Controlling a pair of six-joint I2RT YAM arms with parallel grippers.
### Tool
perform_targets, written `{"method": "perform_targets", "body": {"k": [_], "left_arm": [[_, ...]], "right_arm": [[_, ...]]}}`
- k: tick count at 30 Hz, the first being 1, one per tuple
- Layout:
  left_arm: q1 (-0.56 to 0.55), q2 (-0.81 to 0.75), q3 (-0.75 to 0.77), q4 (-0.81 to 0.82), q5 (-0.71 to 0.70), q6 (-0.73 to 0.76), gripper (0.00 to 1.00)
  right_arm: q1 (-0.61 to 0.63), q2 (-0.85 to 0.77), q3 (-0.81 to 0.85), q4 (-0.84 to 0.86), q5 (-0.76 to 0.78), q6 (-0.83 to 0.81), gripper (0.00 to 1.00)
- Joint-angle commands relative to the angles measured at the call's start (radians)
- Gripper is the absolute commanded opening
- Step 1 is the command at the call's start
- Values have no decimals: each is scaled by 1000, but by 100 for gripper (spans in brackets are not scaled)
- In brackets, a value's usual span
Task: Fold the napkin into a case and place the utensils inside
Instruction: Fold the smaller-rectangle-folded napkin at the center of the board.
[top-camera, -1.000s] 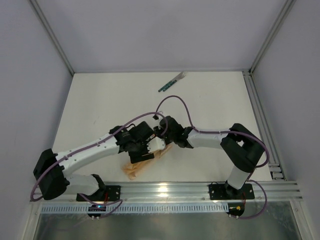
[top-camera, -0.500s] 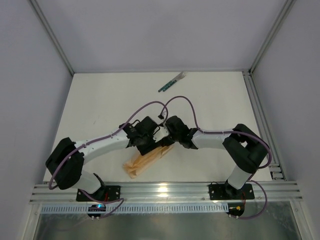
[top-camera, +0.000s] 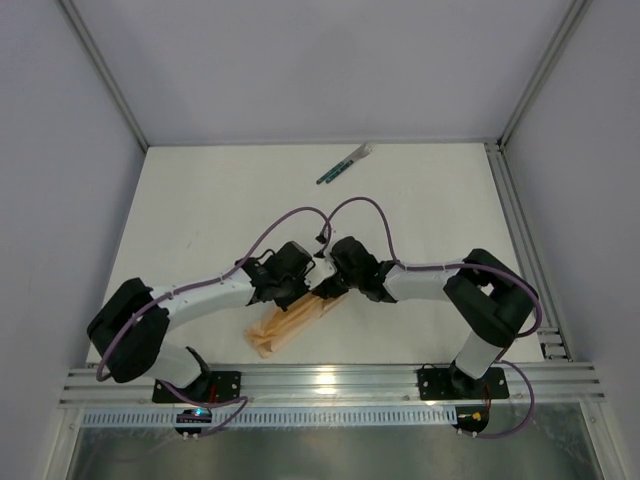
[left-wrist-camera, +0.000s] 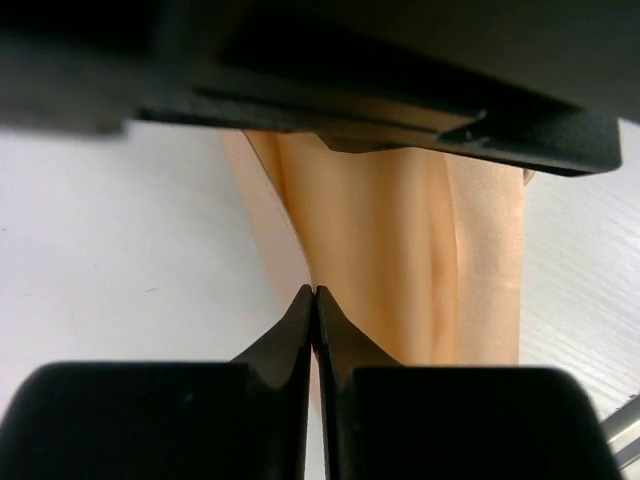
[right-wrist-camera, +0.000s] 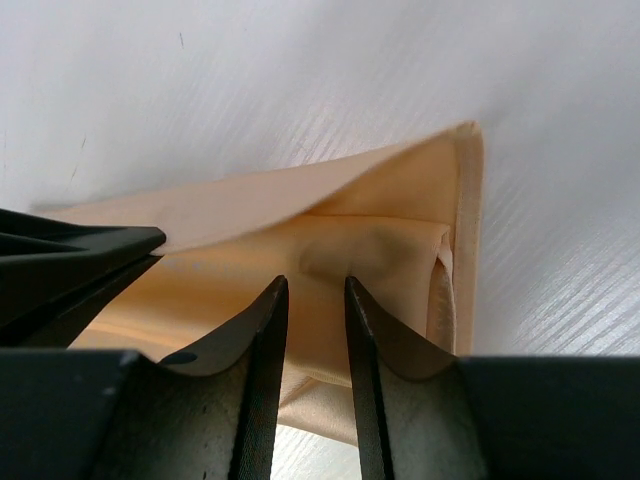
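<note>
Okay: the napkin (top-camera: 290, 325) is folded down to a narrow strip. It lies diagonally on the table (top-camera: 200, 220) near the front edge, between the two arm bases. It's not a flat, finished case. The right wrist view shows the layers parted at one end, with the top layer arching over a puckered inner fold and the hemmed edge on the right. Both arms converge on the strip's far end, so I read this as shaping the pocket, not loading it. The left gripper (left-wrist-camera: 315, 292) has its fingers closed tip to tip right at the strip's long edge. It's probably there to nip a layer and pin or lift it, but the cloth is thin and I can't tell whether any is caught between the tips. The right gripper (right-wrist-camera: 312, 288) has its fingers a narrow gap apart with cloth showing between them, tips at the inner fold. My guess is it's steadying the fold while the other side gets a hold. The utensils (top-camera: 345, 163) lie together at the far side of the table, well apart from the napkin and both grippers, so insertion hasn't begun. For the next move, one arm has to keep the mouth open while the other fetches. The risk is the cloth slipping out and the fold springing apart.
</note>
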Motion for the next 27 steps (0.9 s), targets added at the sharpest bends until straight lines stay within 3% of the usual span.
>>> {"method": "perform_targets", "body": {"k": [1,19,27], "left_arm": [[0,-38,-39,-60,70,26,0],[-119,-125,-83,-121,64,169,0],[-127,-127,-109,-94,55,201,0]], "right_arm": [[-6,-15,3,60,-8,20,33],[-67,-44,-43,112,-22,149,33],[-103,-242,-92,6,9,114,37]]}}
